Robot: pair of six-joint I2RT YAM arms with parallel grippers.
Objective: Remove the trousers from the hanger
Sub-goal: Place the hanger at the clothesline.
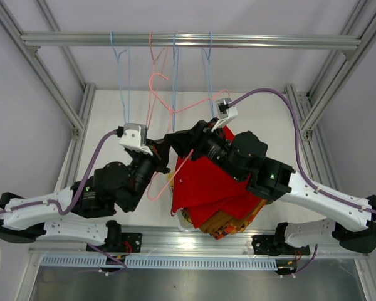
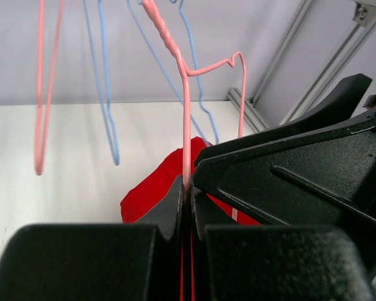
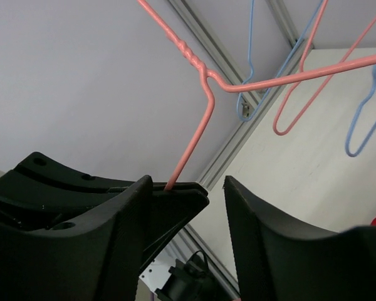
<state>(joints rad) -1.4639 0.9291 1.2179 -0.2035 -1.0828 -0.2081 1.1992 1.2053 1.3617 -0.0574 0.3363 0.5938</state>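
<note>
Your left gripper (image 2: 187, 191) is clenched on the pink hanger (image 2: 185, 119) wire, red trousers (image 2: 153, 188) just past its tips; right gripper (image 3: 216, 188) released, jaws apart.

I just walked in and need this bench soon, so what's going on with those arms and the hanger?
The two arms are working on getting trousers off a hanger. The left gripper is shut on the wire of the pink hanger, over the red trousers, which lie draped on a pile of other pairs. The right gripper sits beside the same wire, jaws apart, gripping nothing. Whether the red pair is fully off the hanger cannot be told. Bare blue hangers hang behind.
</note>
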